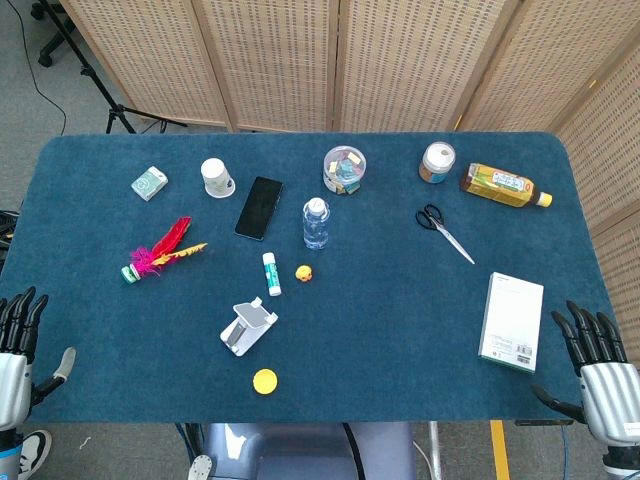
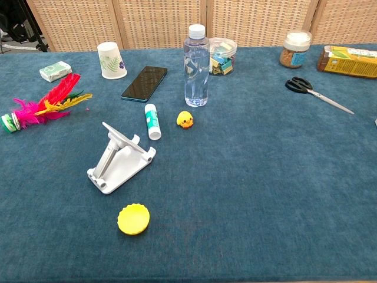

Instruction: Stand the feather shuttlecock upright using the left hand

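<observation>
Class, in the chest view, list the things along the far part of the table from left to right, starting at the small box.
Small box → paper cup → phone → water bottle → clear tub → jar → juice bottle.

The shuttlecock (image 1: 160, 251) lies on its side near the table's (image 1: 400, 330) left edge. Behind it stand a small box (image 1: 149, 183) and a cup (image 1: 216, 177), with a phone (image 1: 259, 207) to their right. A bottle (image 1: 316, 222) stands mid-table; a glue stick (image 1: 271, 273) and a phone stand (image 1: 247, 327) lie before it. Scissors (image 1: 443, 231) lie far right.
</observation>
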`<move>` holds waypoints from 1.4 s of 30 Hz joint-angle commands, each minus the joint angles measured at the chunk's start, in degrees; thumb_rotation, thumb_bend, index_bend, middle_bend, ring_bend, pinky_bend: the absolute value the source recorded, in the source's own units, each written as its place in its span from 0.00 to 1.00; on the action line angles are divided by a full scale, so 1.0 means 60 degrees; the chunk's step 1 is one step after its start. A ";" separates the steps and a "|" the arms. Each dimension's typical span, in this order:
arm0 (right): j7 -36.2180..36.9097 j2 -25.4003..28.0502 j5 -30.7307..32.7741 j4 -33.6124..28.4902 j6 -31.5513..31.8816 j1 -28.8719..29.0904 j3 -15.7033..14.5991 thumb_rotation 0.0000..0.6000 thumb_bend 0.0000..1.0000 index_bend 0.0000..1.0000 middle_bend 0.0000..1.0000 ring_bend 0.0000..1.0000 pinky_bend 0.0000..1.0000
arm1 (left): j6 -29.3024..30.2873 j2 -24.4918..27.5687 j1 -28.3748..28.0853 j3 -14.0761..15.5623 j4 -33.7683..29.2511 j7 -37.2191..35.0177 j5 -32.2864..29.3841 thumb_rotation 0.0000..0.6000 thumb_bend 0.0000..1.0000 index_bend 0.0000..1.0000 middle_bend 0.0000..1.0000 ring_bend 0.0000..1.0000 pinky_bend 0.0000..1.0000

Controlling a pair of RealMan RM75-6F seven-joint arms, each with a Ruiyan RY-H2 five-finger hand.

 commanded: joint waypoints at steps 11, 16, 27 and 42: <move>0.0006 0.0007 -0.0048 -0.0023 0.0032 -0.0005 -0.0011 1.00 0.00 0.00 0.00 0.00 0.00 | 0.0035 0.0021 0.0005 -0.0007 -0.0023 -0.0020 0.0013 1.00 0.33 0.00 0.00 0.00 0.00; -0.0016 0.0002 0.0011 -0.0033 0.0010 -0.0003 0.0009 1.00 0.00 0.00 0.00 0.00 0.00 | -0.0037 0.0003 -0.0019 0.0003 0.0036 -0.0040 -0.0014 1.00 0.33 0.00 0.00 0.00 0.00; -0.0077 -0.0028 -0.0051 -0.0007 0.0011 -0.0002 -0.0018 1.00 0.00 0.00 0.00 0.00 0.00 | -0.0024 0.0043 0.0010 0.0013 -0.0071 0.0016 -0.0035 1.00 0.33 0.00 0.00 0.00 0.00; -0.0035 -0.0022 -0.0082 -0.0004 0.0082 -0.0022 -0.0014 1.00 0.00 0.00 0.00 0.00 0.00 | -0.1897 0.0299 -0.0959 -0.0901 -0.1105 0.0800 -0.1570 1.00 0.33 0.33 0.00 0.00 0.00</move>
